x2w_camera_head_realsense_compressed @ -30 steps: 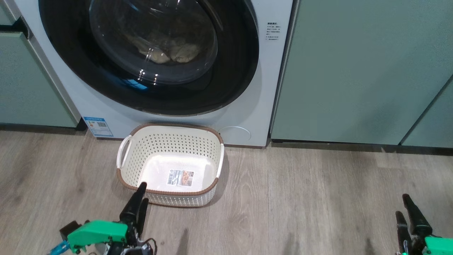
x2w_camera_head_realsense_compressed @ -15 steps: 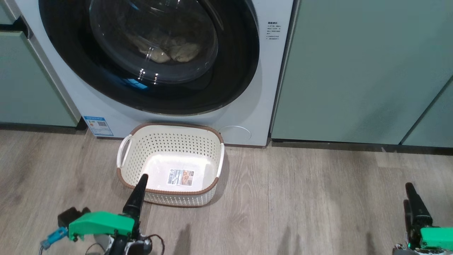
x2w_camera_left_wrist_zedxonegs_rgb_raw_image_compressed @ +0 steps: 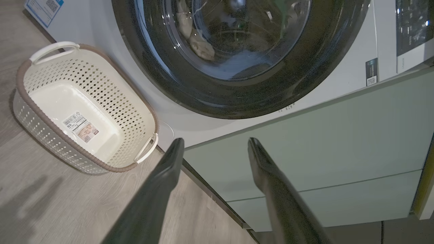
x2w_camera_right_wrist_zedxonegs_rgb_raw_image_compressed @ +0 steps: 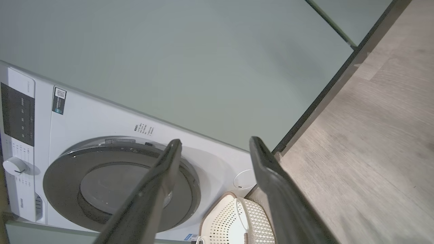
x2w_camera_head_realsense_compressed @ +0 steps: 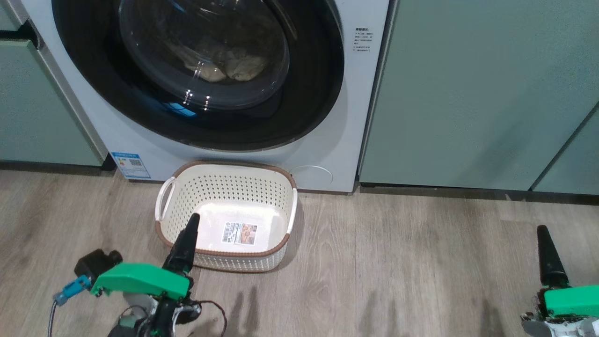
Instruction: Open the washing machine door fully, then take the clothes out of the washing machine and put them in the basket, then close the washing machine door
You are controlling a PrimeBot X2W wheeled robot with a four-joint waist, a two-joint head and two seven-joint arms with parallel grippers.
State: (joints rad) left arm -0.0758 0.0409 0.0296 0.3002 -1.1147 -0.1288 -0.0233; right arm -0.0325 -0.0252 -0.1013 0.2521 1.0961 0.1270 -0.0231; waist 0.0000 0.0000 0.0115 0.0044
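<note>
- left gripper [x2w_camera_left_wrist_zedxonegs_rgb_raw_image_compressed: 215, 142]: fingers spread wide, holding nothing. it hangs low over the floor by the basket's near-left corner and aims at the washer. i reckon it's staged there w/o blocking the drop zone.
- basket [x2w_camera_head_realsense_compressed: 224, 187]: empty, on the floor right against the front of the washing machine [x2w_camera_head_realsense_compressed: 360, 117], below the door, prob. so clothes need just a short drop.
- washing machine door [x2w_camera_head_realsense_compressed: 309, 93]: slightly ajar, so step 1 isn't done yet. i can't make out the handle.
- clothes [x2w_camera_head_realsense_compressed: 229, 68]: pale heap behind the glass, low in the drum.
- right gripper [x2w_camera_right_wrist_zedxonegs_rgb_raw_image_compressed: 215, 139]: also spread and empty, well off to the right over the floor, in front of the green cabinet [x2w_camera_head_realsense_compressed: 468, 93]. prob. parked clear of the door's swing.
</note>
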